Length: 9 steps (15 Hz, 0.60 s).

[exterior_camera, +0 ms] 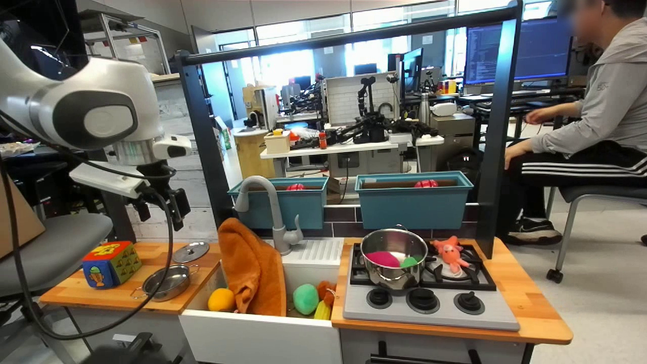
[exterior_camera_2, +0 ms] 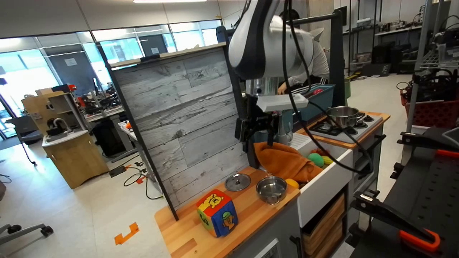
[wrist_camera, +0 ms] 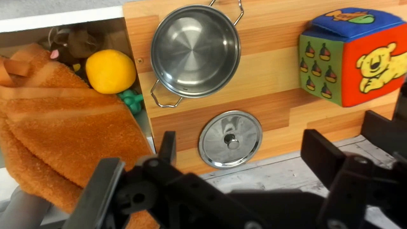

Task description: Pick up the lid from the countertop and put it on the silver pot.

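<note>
The lid, a round flat silvery disc with a small knob, lies knob up on the wooden countertop near the wall panel; it shows in both exterior views (exterior_camera: pixel 191 252) (exterior_camera_2: pixel 237 182) and in the wrist view (wrist_camera: pixel 216 140). The silver pot (exterior_camera: pixel 169 283) (exterior_camera_2: pixel 271 190) (wrist_camera: pixel 195 51) is shallow, uncovered and empty, with two wire handles. It stands upright close beside the lid, apart from it. My gripper (exterior_camera: pixel 162 216) (exterior_camera_2: pixel 258 144) (wrist_camera: pixel 243 143) is open and empty, high above the countertop. In the wrist view the lid appears between its spread fingers.
A soft picture cube (exterior_camera: pixel 111 264) (exterior_camera_2: pixel 217 213) (wrist_camera: pixel 353 57) stands on the same countertop. An orange cloth (exterior_camera: pixel 255 268) (wrist_camera: pixel 63 136) hangs over the sink, beside a yellow toy fruit (wrist_camera: pixel 110 71). The grey faucet (exterior_camera: pixel 275 217) rises behind. A larger steel pot (exterior_camera: pixel 394 275) stands on the stove.
</note>
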Each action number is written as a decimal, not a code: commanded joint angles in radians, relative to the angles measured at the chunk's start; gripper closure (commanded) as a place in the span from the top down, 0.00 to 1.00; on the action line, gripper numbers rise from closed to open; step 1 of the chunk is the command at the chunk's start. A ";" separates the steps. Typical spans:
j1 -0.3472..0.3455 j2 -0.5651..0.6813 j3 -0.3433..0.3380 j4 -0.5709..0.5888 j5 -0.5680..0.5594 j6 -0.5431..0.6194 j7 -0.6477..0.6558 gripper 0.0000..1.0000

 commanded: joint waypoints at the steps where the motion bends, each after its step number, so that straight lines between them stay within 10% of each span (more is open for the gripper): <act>1: 0.039 0.144 -0.010 0.167 -0.096 0.027 0.093 1.00; 9: 0.089 0.371 -0.076 0.487 -0.193 -0.087 0.239 1.00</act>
